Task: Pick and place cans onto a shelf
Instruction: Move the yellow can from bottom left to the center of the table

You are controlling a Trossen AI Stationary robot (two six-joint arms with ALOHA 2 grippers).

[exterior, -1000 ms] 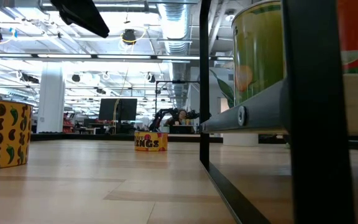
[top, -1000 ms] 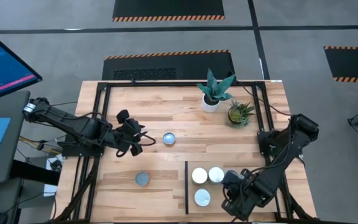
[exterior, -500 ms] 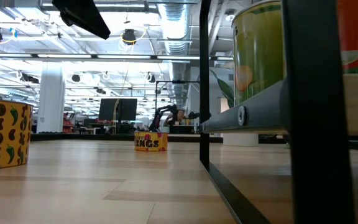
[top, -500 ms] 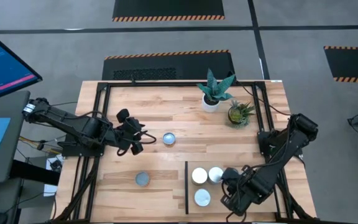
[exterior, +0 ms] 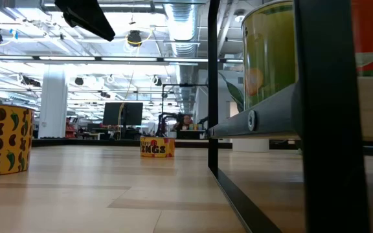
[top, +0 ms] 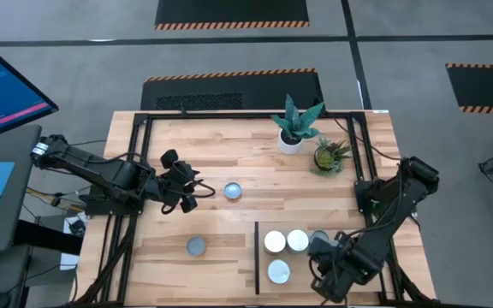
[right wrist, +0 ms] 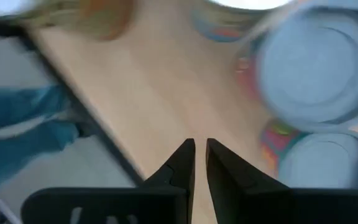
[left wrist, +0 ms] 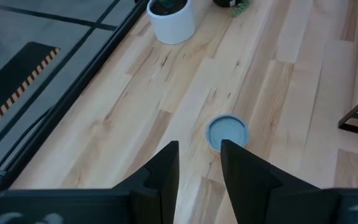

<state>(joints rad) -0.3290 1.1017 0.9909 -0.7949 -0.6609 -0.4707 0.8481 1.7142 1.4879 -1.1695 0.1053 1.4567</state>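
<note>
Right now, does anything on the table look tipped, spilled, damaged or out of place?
Nothing stands out. Two cans sit upright on the tabletop, others upright on the shelf, and both plants stand undisturbed.

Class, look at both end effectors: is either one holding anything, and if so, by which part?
Nothing is held. The left end effector is empty near a can; the right end effector is empty over the shelf.

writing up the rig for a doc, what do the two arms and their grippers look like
Both arms are dark, near-black, jointed links with loose black cables running along them. The left gripper and right gripper each end in two dark, flat, tapering fingers set on a broad dark crossbar. No markings show on the fingers; the left arm's base end carries a small light fitting.
</note>
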